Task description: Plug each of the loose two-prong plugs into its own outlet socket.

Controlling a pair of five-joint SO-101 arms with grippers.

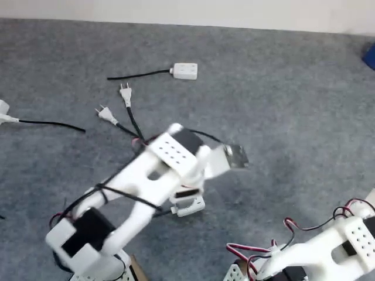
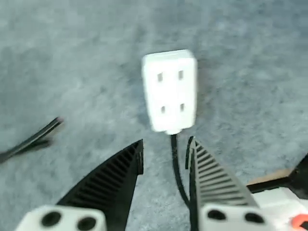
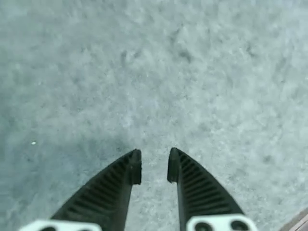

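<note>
Just ahead of the left gripper (image 2: 165,145) we see an outlet socket (image 2: 169,91) of smooth white plastic with a faint sheen. Its cord (image 2: 175,166) has a black, rubbery-looking matt sheath. The claw's fingers (image 2: 113,185) are matt black plastic, ribbed along the inner faces. Beneath the right gripper (image 3: 154,155) and all around it lies a grey table covering (image 3: 192,72), cloth-like and matt, with a rough, fuzzy nap.
</note>
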